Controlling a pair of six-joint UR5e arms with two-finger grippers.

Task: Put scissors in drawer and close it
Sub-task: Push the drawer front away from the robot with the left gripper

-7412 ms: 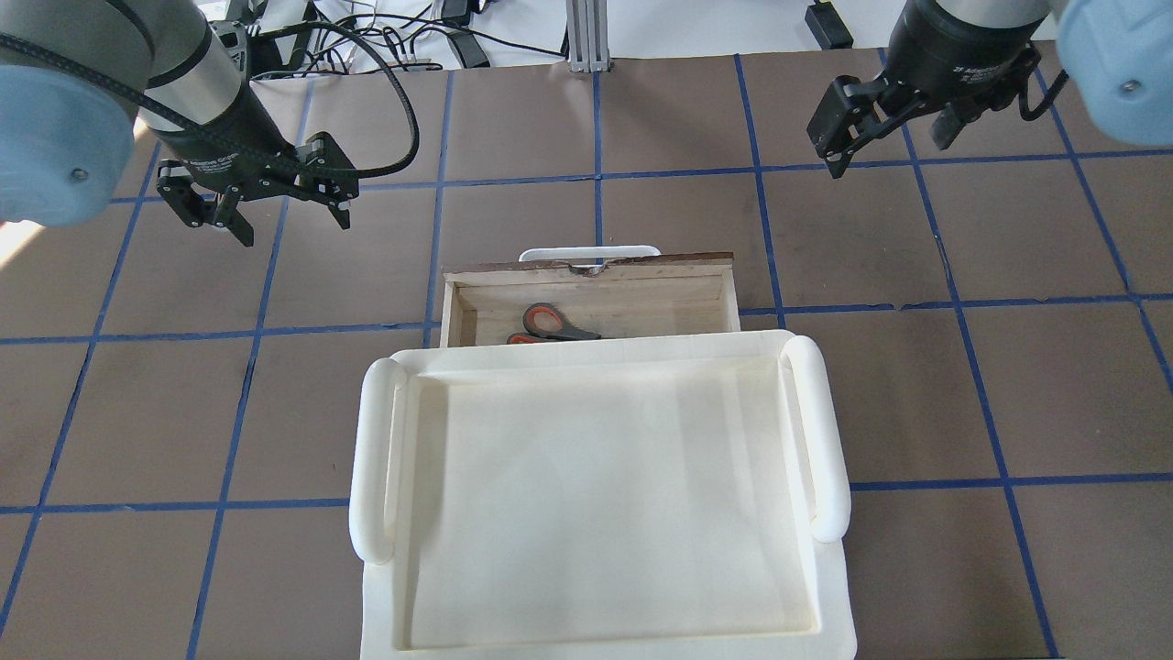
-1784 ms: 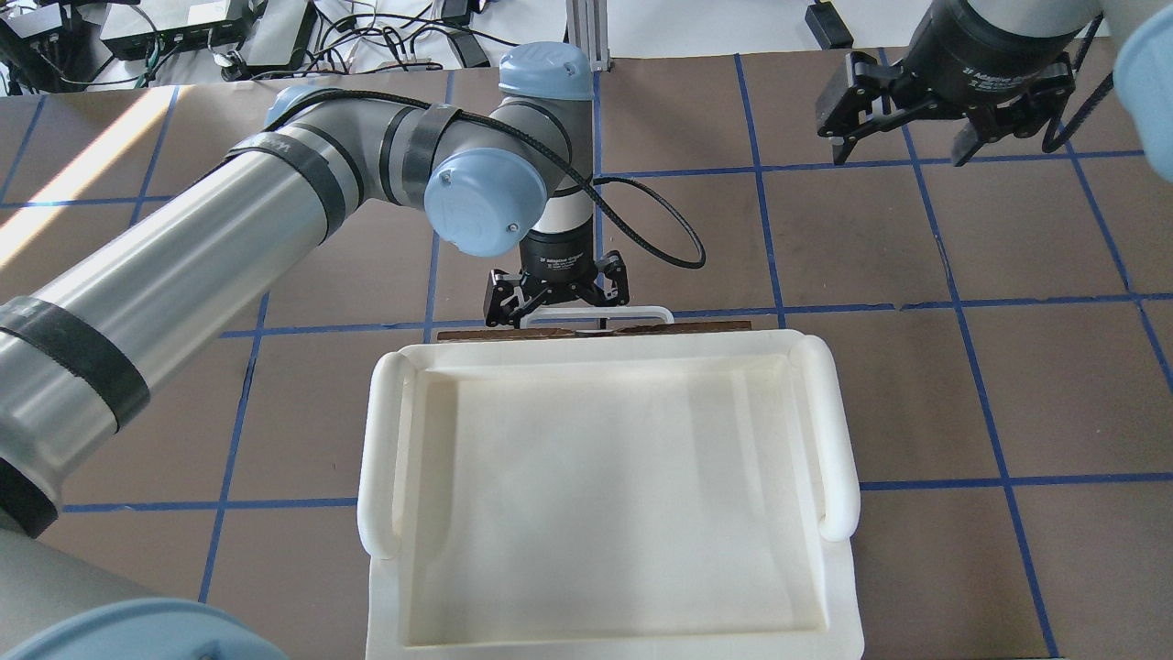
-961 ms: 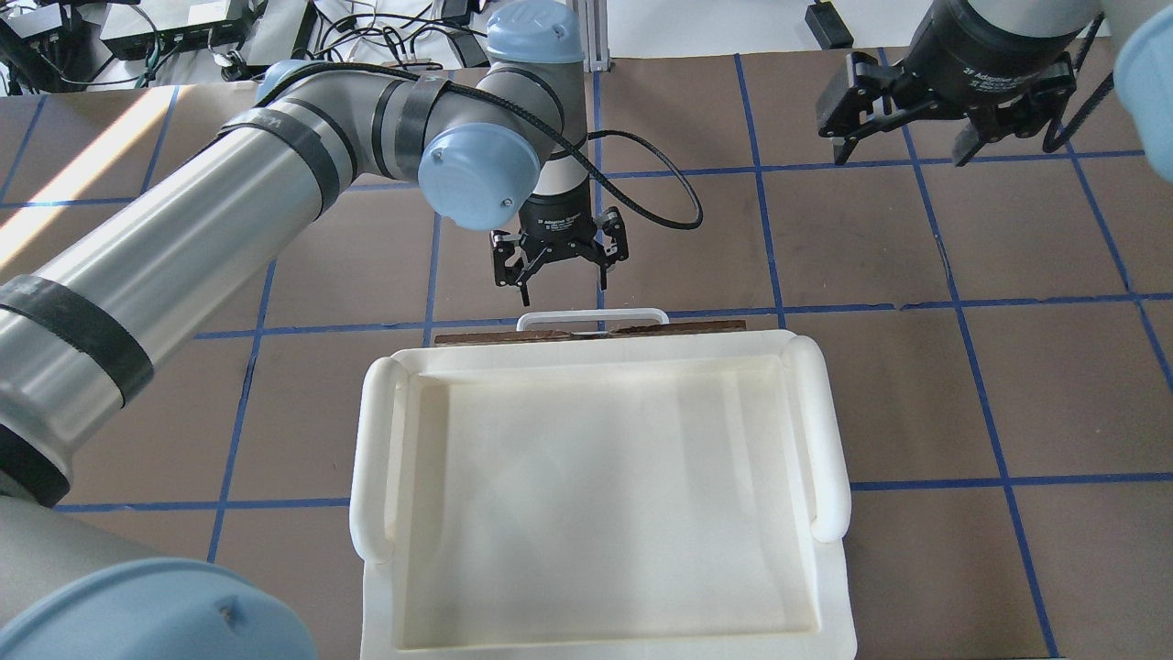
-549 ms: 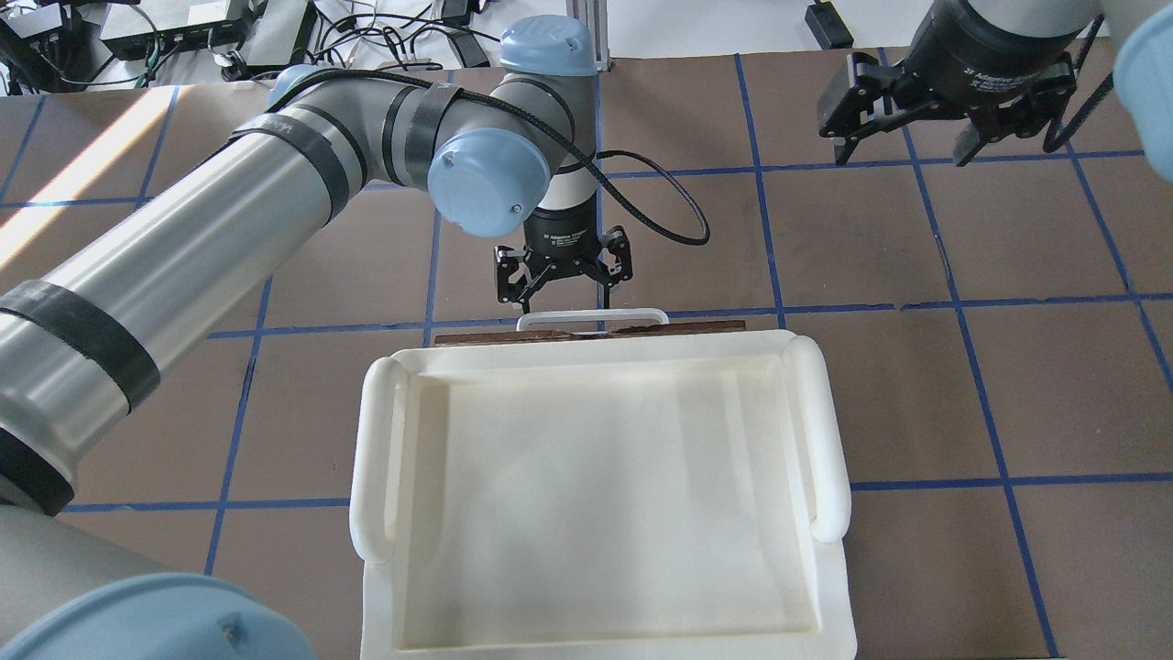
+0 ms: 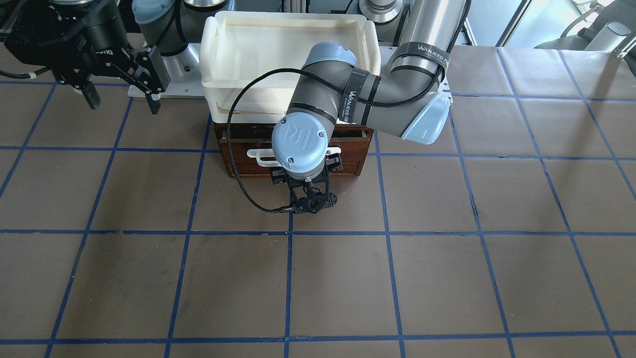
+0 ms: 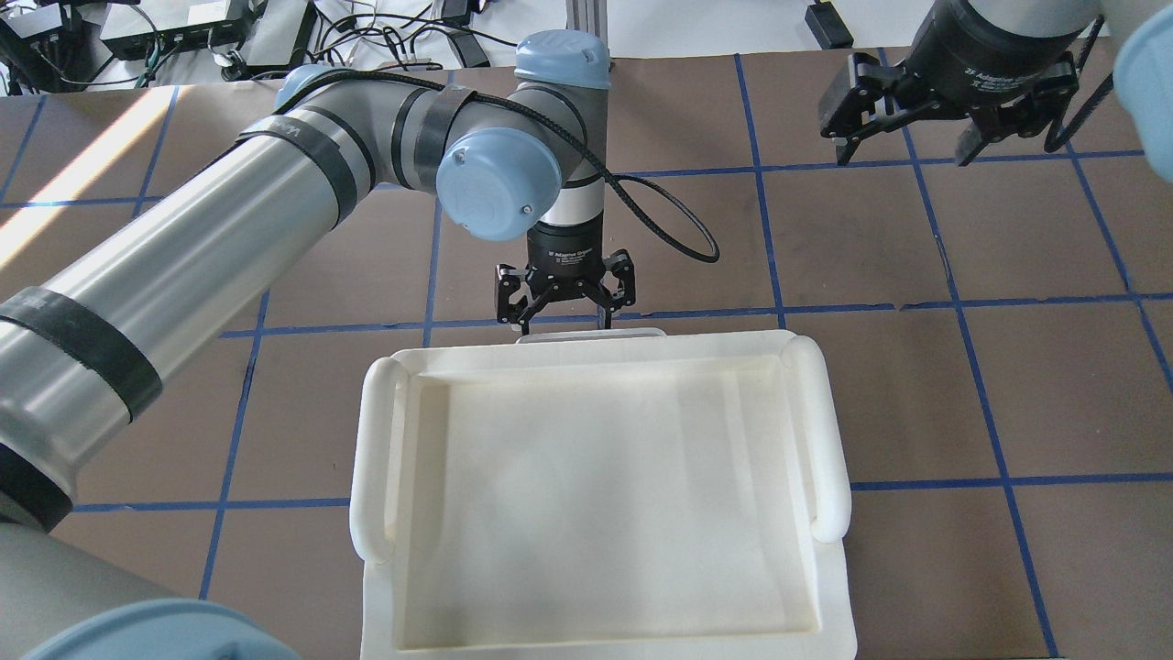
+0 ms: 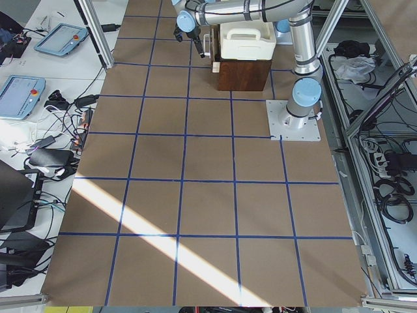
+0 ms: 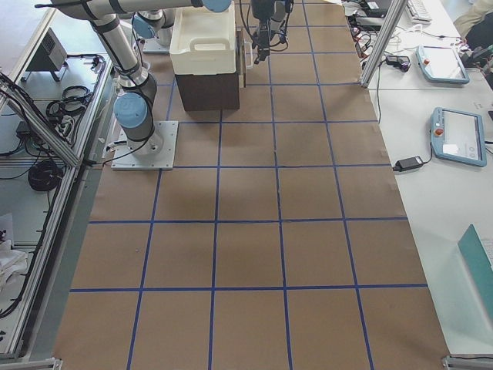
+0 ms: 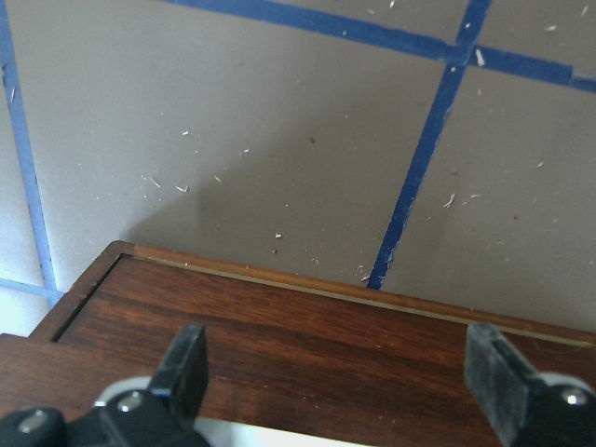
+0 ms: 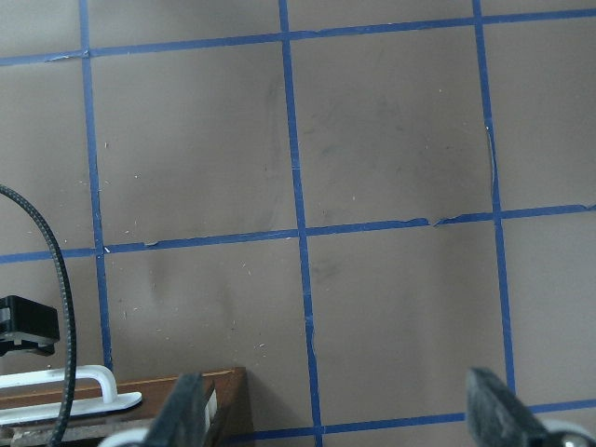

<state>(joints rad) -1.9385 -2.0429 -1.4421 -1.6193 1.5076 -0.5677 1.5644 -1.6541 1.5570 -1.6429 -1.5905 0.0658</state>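
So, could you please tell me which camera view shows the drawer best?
The exterior front-facing view: the drawer shows its whole front there, though the left arm hides the middle. Overhead shows only its white handle past the tray. The wrist views show parts, and the side views show it small.

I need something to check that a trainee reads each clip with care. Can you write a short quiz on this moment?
1. True or false: the left gripper is shut on the white handle of the drawer.
2. Where does the cream tray sit? A: on top of the wooden case that holds the drawer. B: flat on the table beside the case. C: in a gripper.
3. Which gripper hangs well away from the drawer, and is it open or shut?

Key
1. False: the left gripper is open and grips nothing.
2. A.
3. The right gripper; it is open.
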